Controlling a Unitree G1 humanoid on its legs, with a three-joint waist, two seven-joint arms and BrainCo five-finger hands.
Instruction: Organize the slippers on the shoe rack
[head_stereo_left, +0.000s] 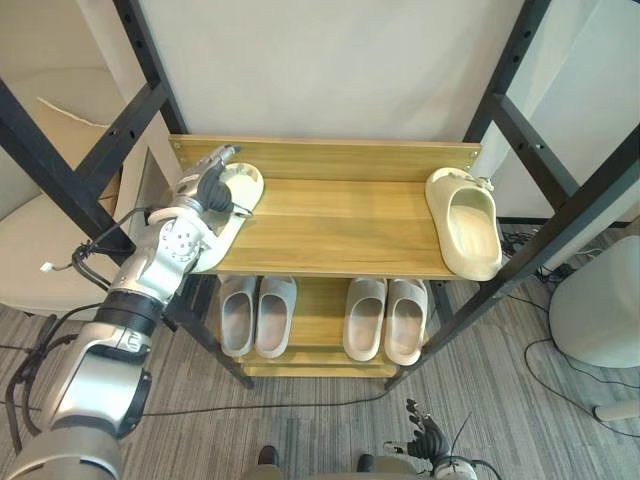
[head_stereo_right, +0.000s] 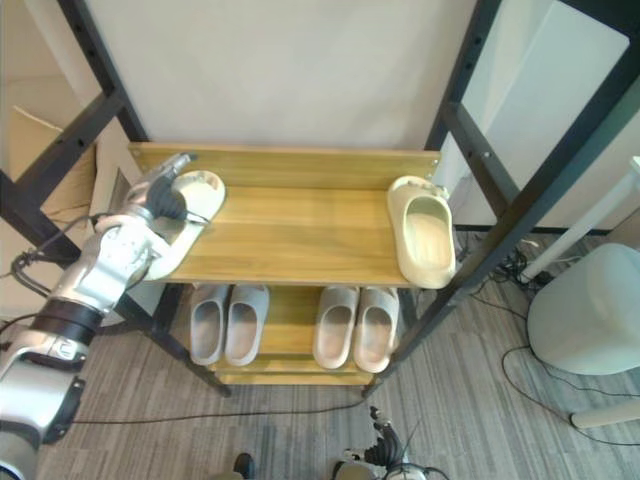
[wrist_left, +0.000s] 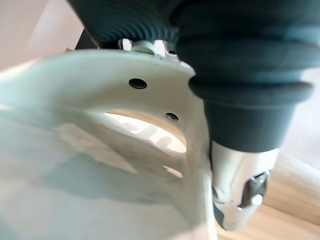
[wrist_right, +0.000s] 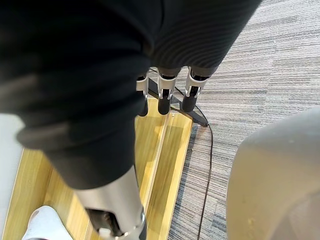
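While the left hand (head_stereo_left: 207, 192) stands open at a smooth cream slipper (head_stereo_left: 245, 183), the right hand (wrist_right: 163, 101) hangs slack

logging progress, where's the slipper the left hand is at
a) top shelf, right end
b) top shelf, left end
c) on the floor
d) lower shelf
b: the left hand is open by a cream slipper at the left end of the top shelf; the other cream slipper lies at the right end.

Honey wood-grain shelf (head_stereo_left: 330, 225), off-white slipper (head_stereo_left: 243, 183) at nine o'clock, cream slipper (head_stereo_left: 470, 225) at three o'clock, black frame (head_stereo_left: 511, 60), grey striped carpet (head_stereo_left: 480, 400).
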